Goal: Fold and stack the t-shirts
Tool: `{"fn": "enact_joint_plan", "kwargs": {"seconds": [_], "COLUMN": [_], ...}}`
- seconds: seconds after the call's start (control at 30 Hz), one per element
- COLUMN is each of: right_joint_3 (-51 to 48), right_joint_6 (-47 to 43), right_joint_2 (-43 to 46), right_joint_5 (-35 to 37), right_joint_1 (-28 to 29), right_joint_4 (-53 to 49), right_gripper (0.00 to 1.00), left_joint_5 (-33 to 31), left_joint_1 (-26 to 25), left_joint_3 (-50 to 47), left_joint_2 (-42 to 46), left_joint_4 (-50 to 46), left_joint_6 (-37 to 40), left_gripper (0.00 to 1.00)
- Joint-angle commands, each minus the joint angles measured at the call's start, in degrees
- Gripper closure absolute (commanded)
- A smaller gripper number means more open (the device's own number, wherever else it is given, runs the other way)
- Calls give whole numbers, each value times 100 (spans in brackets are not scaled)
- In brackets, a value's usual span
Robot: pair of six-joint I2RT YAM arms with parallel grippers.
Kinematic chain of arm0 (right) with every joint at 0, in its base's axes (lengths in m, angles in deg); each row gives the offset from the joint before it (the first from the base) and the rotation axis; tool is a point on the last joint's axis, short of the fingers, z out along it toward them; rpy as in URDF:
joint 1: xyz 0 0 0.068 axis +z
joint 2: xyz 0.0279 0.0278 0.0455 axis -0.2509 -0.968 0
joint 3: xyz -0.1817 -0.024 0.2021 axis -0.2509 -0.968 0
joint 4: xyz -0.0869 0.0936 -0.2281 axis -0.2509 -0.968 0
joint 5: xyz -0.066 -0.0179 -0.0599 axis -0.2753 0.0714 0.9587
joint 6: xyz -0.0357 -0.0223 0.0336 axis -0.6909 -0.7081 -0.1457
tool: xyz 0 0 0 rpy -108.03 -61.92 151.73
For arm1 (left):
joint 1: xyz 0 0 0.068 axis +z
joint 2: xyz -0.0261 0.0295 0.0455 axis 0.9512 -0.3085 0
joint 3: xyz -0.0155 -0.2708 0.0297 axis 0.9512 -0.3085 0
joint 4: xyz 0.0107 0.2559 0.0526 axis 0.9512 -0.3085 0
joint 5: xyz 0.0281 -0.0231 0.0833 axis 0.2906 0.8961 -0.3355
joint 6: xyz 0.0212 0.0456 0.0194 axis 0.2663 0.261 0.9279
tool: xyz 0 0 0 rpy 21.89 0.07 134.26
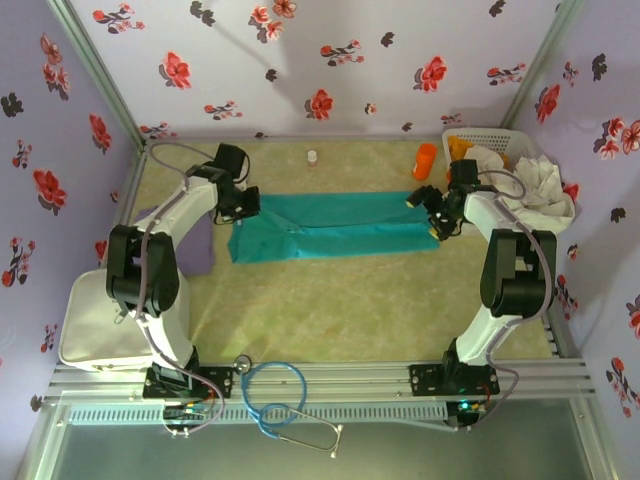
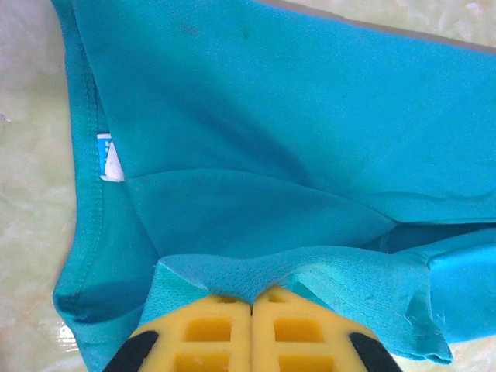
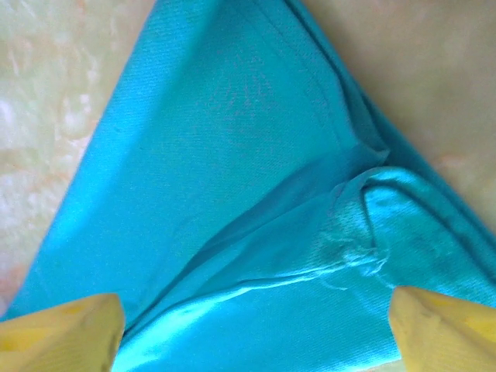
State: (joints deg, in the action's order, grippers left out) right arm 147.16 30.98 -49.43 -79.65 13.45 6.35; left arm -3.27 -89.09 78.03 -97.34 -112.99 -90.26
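Teal t-shirt (image 1: 330, 228), strip-folded: nine-o'clock end is clamped by the left gripper (image 2: 253, 306), three-o'clock end is straddled by the right gripper (image 3: 256, 318), spread apart, presumably for the next fold.

Teal-green tee (image 1: 330, 228) folded lengthwise into long band, lying flat across mid surface (image 1: 350, 310), white neck label at left end. Dusty purple tee (image 1: 200, 250) just beside, left.

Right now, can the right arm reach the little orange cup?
Probably yes: the orange cup stands just behind the right gripper, nothing between them, and its jaws stand open over the teal t-shirt.
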Motion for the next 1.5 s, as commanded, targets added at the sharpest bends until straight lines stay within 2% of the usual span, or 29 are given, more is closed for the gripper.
{"fn": "enact_joint_plan", "kwargs": {"seconds": [0.0,0.1,0.2,0.3,0.43,0.5,0.67,0.87,1.2,1.33,1.47], "right_joint_3": [-117,-150,-138,-124,-277,-325,-341,99,761,764,714], "right_joint_6": [-161,-303,-487,-609,-629,-626,-547,-574,-673,-720,-879], "right_joint_2": [271,379,488,512,561,532,289,-366,-1348,-1429,-1155], "right_joint_5": [-119,15,252,317,321,266,134,200,915,899,1148], "right_joint_1": [77,161,340,474,580,635,697,678,600,600,617], "right_joint_4": [-31,-60,-170,-301,-169,-114,140,445,266,169,57], "right_gripper": [1,1,1,1,2,8,13,15,18,18,18], "left_joint_5": [56,1,31,30,226,245,385,428,-442,-495,-605], "left_joint_1": [109,237,406,475,410,273,-172,-429,-402,-291,-169], "left_joint_3": [194,293,607,703,592,437,-189,-760,-969,-925,-919], "left_joint_2": [-197,-472,-785,-762,-487,-300,101,-93,-457,-644,-536], "left_joint_4": [133,281,195,245,254,245,536,1054,1096,1073,946], "left_joint_6": [129,128,134,73,-66,-128,-436,-673,-275,-70,109], "left_gripper": [96,89,66,58,58,59,61,64,66,67,67]}}
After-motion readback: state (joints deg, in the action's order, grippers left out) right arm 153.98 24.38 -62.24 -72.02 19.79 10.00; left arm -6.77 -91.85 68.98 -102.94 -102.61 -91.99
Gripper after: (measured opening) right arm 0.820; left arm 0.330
